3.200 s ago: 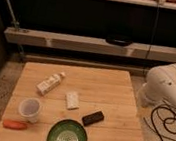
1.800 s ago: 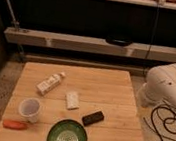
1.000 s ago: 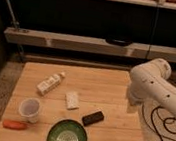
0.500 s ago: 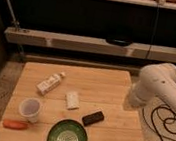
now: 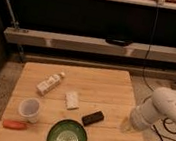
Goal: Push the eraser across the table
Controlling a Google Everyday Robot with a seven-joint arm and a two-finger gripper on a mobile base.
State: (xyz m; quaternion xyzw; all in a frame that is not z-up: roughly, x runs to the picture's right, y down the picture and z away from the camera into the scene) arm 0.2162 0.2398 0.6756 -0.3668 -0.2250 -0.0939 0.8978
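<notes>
Nearest you, at the front edge of the table [image 5: 104, 85], a round green plate [image 5: 68, 139] sits a little left of the middle. To its left, at the near left corner, lies a small orange-red thing [image 5: 14, 124] that you cannot identify further. Just behind that stands a white cup [image 5: 29, 109], upright with its mouth up.

The eraser [image 5: 92, 118] lies flat just beyond the plate's right rim, angled so that its right end points away from you. Nothing touches it. To its right, over the table's right edge, you see the gripper [image 5: 127, 124] at the end of the white arm [image 5: 165, 109], which reaches in from the right. It is near the eraser but apart from it. Whether it is parted or closed you cannot tell.

Farther back, a white block [image 5: 72, 100] lies left of the eraser, and beyond it a small pale bottle [image 5: 50, 83] lies on its side. Behind the table runs a long low shelf [image 5: 75, 43] bearing a dark object [image 5: 119, 41].
</notes>
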